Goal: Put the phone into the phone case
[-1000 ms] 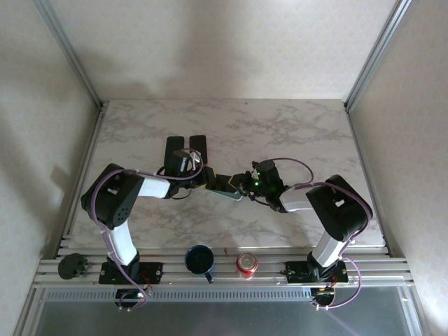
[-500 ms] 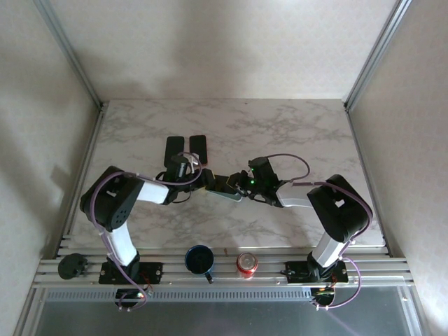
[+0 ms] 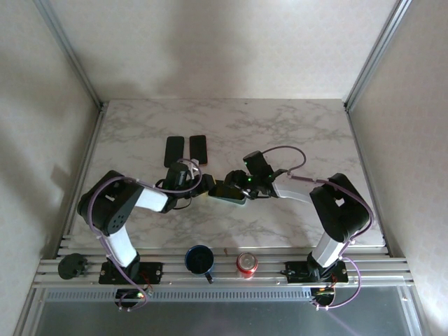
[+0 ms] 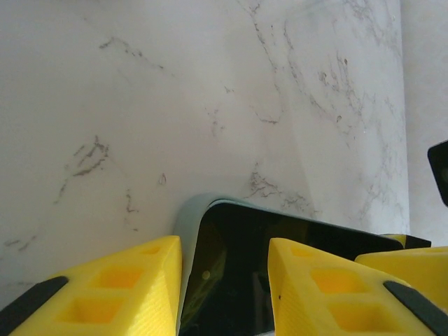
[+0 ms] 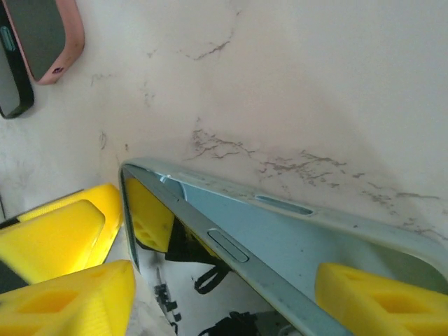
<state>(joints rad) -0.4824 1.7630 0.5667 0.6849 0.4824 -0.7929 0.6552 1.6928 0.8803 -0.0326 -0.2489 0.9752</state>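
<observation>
The black-screened phone (image 3: 225, 189) lies partly in the pale blue-grey phone case (image 3: 234, 199) at mid-table between both arms. In the right wrist view the phone's side edge (image 5: 231, 246) rises at a slant above the case's wall (image 5: 280, 206). My left gripper (image 3: 203, 186) is part open at the left end of the case. One yellow finger (image 4: 105, 287) is outside the case rim (image 4: 187, 224), the other finger (image 4: 329, 287) over the phone's screen (image 4: 238, 273). My right gripper (image 3: 240, 183) stands open, its fingers (image 5: 70, 301) wide apart on either side of phone and case.
Two other dark phones (image 3: 173, 150) (image 3: 198, 147) lie side by side behind the left gripper, one in a pink case (image 5: 49, 35). A blue mug (image 3: 199, 260) and a red can (image 3: 246, 263) stand on the near rail.
My right gripper has opened and turned at the phone. The left gripper has moved slightly nearer, staying part open, and phone and case have shifted with it.
</observation>
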